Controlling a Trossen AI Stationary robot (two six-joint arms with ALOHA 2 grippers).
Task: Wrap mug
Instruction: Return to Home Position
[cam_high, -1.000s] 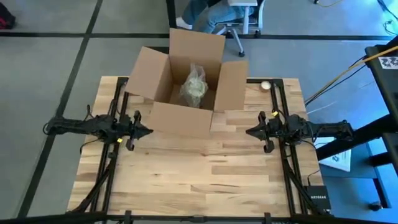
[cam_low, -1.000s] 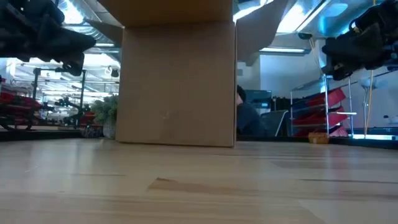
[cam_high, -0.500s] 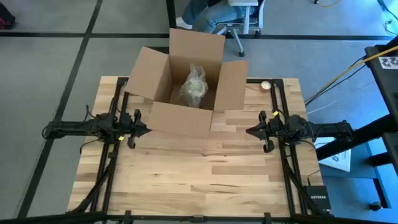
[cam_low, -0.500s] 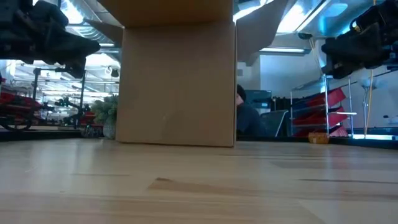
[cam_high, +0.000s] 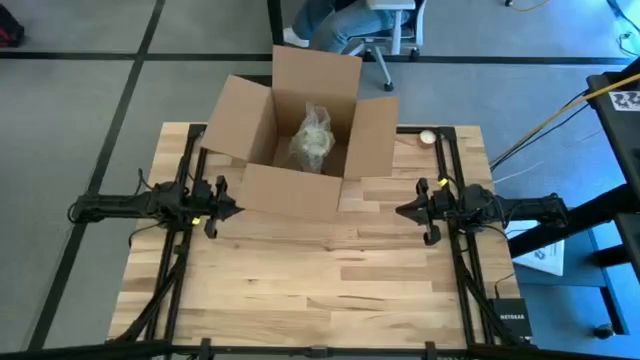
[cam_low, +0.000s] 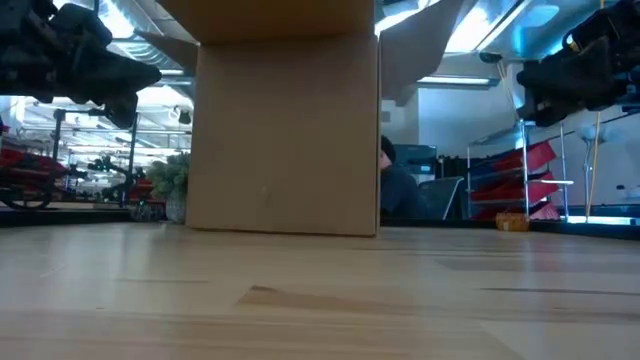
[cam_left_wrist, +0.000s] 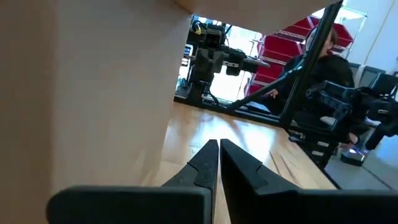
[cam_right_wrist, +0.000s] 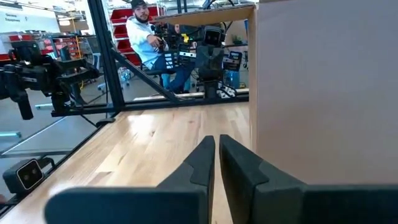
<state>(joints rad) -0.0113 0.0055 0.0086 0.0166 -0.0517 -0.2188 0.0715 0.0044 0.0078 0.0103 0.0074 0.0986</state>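
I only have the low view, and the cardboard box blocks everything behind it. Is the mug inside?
Observer: Yes. The high view shows the bubble-wrapped mug lying inside the open cardboard box.
Operator: Are the hands empty?
Observer: The left hand is shut on nothing, off the box's left front corner.
Operator: And the other?
Observer: The right hand is also shut and empty, off the box's right front corner.

Reads as a robotics lab: wooden table (cam_high: 330, 290) on grey floor (cam_high: 70, 110) with dark tape lines, wheeled office chair (cam_high: 385, 30) at 12 o'clock, cables (cam_high: 545, 115) at 2 o'clock, red storage bins (cam_low: 545, 170), other robot rigs (cam_left_wrist: 214, 53), a seated person (cam_right_wrist: 144, 37) beyond.
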